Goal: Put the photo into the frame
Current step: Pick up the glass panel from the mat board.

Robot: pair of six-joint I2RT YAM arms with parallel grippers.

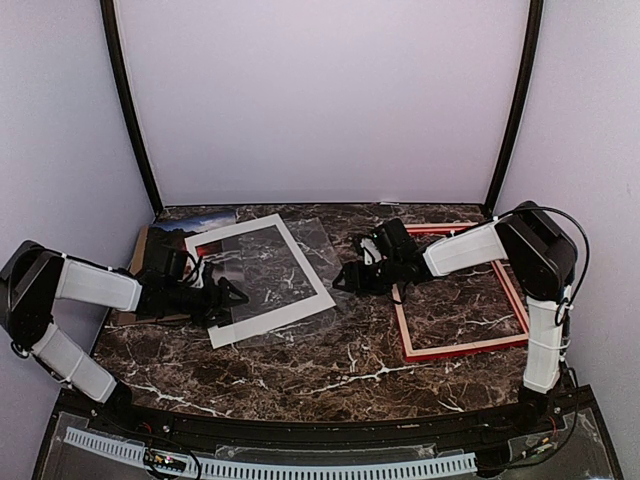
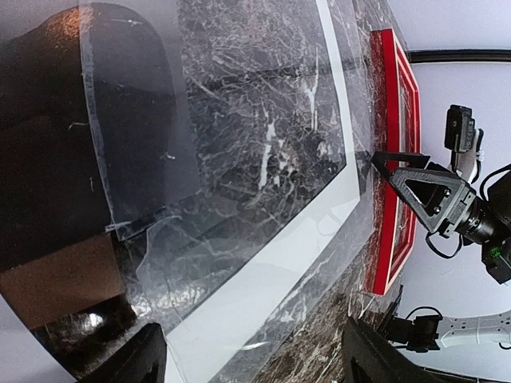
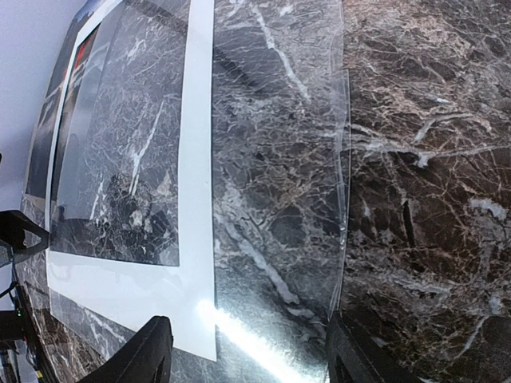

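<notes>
Jaws of the left arm and jaws of the right arm stand spread, holding nothing, low over the white mat (image 1: 270,318) and the clear sheet (image 1: 318,245) on the table (image 1: 330,370). The frame (image 1: 465,348) lies empty at the right. Farther back, the photo (image 1: 210,248) lies partly under the mat; I judge the insertion is not yet begun.

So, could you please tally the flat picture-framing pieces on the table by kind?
Red frame: 1
White mat: 1
Clear sheet: 1
Photo: 1
Brown backing board: 1
Total: 5
</notes>
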